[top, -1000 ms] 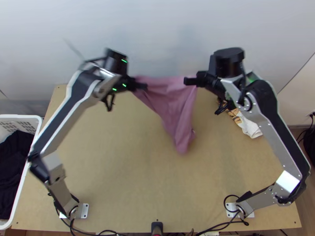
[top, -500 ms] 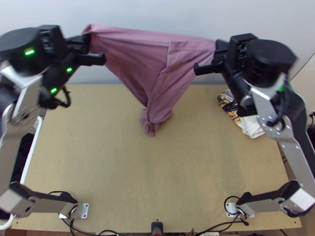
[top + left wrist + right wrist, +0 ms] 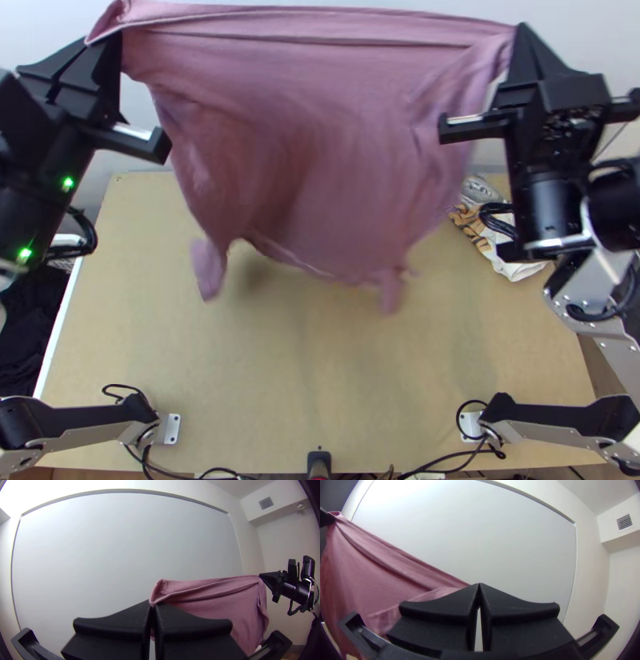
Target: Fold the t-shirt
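Observation:
The pink t-shirt [image 3: 304, 120] hangs stretched between both grippers above the table's far part, its lower end loose with two small flaps dangling. My left gripper [image 3: 108, 48] is shut on one upper corner, at the upper left of the top view. At the upper right, my right gripper [image 3: 520, 40] pinches the other upper corner. In the left wrist view a fold of the shirt [image 3: 213, 596] comes out from the closed tips of the left gripper [image 3: 152, 605]. The right wrist view has the shirt [image 3: 380, 570] running up to the left gripper.
A bunched white and orange patterned cloth [image 3: 500, 248] lies at the wooden table's [image 3: 320, 384] far right. A white basket [image 3: 60, 320] with dark cloth stands beyond the left edge. A pale wall [image 3: 288, 3] rises behind the table.
Both grippers have moved apart and come up larger in the top view, still holding the shirt. The shirt has gone from a narrow hanging bundle to a wide, taut spread.

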Controlling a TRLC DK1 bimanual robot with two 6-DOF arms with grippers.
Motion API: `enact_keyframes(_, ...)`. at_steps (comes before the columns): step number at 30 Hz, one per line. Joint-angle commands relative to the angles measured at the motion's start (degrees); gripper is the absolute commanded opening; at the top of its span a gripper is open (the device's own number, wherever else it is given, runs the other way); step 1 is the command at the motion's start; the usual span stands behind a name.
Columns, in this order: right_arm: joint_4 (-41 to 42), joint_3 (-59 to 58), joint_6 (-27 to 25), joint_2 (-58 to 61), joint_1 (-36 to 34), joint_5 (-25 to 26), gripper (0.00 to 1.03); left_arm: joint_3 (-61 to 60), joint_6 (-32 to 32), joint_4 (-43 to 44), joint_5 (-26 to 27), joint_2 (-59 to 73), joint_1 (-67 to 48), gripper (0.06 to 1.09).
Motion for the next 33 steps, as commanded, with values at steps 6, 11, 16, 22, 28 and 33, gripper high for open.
enact_keyframes(6, 4.9, -7.3, -4.4, -6.6, 1.6, 3.0, 0.03, -3.5, 3.2, 2.0, -7.5, -2.4, -7.9, 0.1)
enact_keyframes(11, 4.0, -11.0, -1.5, -6.6, 1.8, 2.9, 0.03, -5.2, -2.0, -3.7, -7.4, -2.2, -6.9, 0.1)
enact_keyframes(16, -3.7, -12.7, 8.7, -3.7, -4.4, -2.2, 0.03, -12.2, -6.1, -6.0, -3.2, -3.8, -1.7, 0.1)
enact_keyframes(22, -8.3, -13.5, 22.1, 3.0, -12.1, -10.2, 0.03, -23.1, -11.9, -5.9, 2.2, -6.3, 7.8, 0.1)
enact_keyframes(28, -9.7, -13.5, 31.7, 13.2, -16.9, -16.4, 0.03, -34.0, -17.3, -4.8, 7.2, -7.9, 17.6, 0.1)
enact_keyframes(33, -9.7, -10.6, 36.0, 23.4, -19.2, -20.2, 0.03, -42.5, -18.6, 0.8, 10.6, -8.7, 23.1, 0.1)
